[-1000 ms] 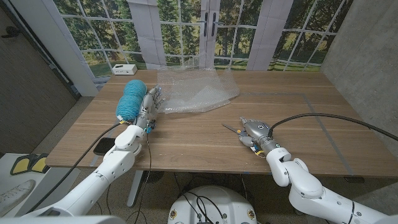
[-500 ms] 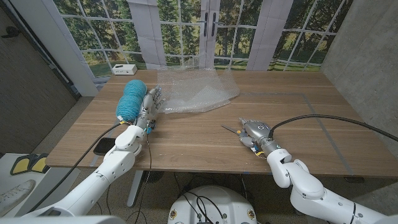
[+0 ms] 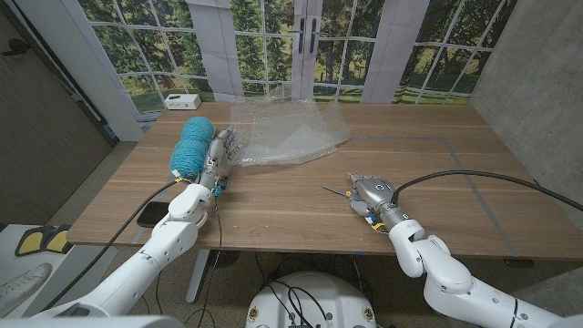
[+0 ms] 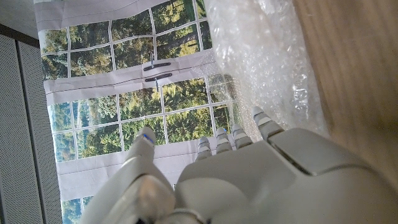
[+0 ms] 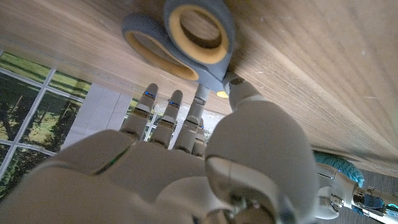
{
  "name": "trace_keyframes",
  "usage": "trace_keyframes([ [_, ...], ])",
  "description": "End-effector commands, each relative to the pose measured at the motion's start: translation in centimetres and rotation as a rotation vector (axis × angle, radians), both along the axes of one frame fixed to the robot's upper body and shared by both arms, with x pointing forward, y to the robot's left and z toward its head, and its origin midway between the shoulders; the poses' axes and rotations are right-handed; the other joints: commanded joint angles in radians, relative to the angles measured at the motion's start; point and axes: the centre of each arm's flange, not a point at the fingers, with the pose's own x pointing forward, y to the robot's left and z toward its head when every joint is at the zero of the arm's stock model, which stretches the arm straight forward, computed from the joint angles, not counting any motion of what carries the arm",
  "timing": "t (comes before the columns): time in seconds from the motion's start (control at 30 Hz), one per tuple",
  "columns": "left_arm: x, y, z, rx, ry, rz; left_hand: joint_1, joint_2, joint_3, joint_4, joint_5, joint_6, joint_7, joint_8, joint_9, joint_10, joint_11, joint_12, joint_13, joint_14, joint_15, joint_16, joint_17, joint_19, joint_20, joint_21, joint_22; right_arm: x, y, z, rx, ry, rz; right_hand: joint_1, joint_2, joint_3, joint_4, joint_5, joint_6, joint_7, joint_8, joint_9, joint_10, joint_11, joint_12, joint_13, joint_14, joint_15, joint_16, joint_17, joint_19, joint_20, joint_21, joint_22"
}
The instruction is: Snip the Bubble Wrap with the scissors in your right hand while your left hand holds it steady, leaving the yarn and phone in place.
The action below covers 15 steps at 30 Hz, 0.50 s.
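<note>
— Scissors [image 3: 339, 192] lie on the wood in the lower middle of the head view, right at the fingertips of my right hand [image 3: 372, 195]. Do you have them yet?

— Yes. In my right wrist view the blue and yellow handles [image 5: 180, 34] are at my fingertips [image 5: 200, 94], on the table [image 3: 273, 205]. The fingers reach toward the loops, but none is through a loop, so I judge this hand holds them between thumb and finger

— What may go wrong?

— If my fingers loosen, the scissors can slide away over the smooth wood, or turn their point to a bad side. A weak pinch on one loop could let them drop

— And the left hand [image 3: 219, 152]?

— It stands beside the teal yarn [image 3: 190, 148], in the left part of the head view, fingers stretched to the edge of the Bubble Wrap [image 3: 290, 132]. It seems open; whether it already presses the sheet, I cannot tell. The wrap is light, so without a firm hold it may crumple. The yarn is so close that my arm could roll it. The phone [image 3: 152, 214] sits at the lower left edge of the table, near my forearm
</note>
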Motion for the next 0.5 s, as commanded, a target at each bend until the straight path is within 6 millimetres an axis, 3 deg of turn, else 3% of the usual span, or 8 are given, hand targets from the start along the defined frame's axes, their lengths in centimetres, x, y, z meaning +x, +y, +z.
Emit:
trace_keyframes([
  [0.03, 0.0, 0.2, 0.1, -0.003, -0.002, -0.002, 0.006, -0.002, 0.0, 0.0, 0.003, 0.007, -0.001, 0.002, 0.003, 0.003, 0.002, 0.002, 0.003, -0.002, 0.001, 0.004, 0.005, 0.003, 0.0, 0.002, 0.002, -0.1, -0.4, 0.8, 0.088, -0.022, 0.035, 0.045, 0.016, 0.001, 0.007, 0.01, 0.025, 0.002, 0.0, 0.004, 0.078, -0.055, 0.041, 0.019, 0.021, -0.17, 0.014, 0.008, 0.014, -0.009, 0.009, 0.002],
  [0.37, -0.1, 0.2, 0.2, -0.001, -0.006, -0.003, 0.005, -0.002, -0.001, 0.001, 0.003, 0.007, -0.001, 0.002, 0.003, 0.0, 0.0, 0.0, 0.003, -0.002, 0.001, 0.004, 0.005, 0.003, 0.0, 0.002, 0.002, -1.4, -1.2, 4.6, 0.278, -0.06, 0.121, 0.067, 0.016, -0.013, 0.016, 0.019, 0.048, 0.0, -0.001, 0.005, 0.108, -0.055, 0.047, -0.001, 0.043, -0.171, 0.029, 0.022, 0.023, -0.015, 0.008, 0.002],
  [0.5, -0.2, 0.3, 0.1, -0.003, -0.004, 0.001, 0.004, -0.002, -0.001, 0.001, 0.003, 0.008, -0.001, 0.002, 0.003, 0.0, -0.001, 0.0, 0.003, -0.002, 0.001, 0.004, 0.005, 0.003, 0.001, 0.002, 0.002, -1.4, -1.7, 5.6, 0.38, -0.037, 0.158, 0.075, 0.017, -0.02, 0.018, 0.021, 0.054, -0.001, -0.003, 0.005, 0.12, -0.075, 0.05, -0.007, 0.049, -0.173, 0.035, 0.027, 0.027, -0.02, 0.008, 0.002],
])
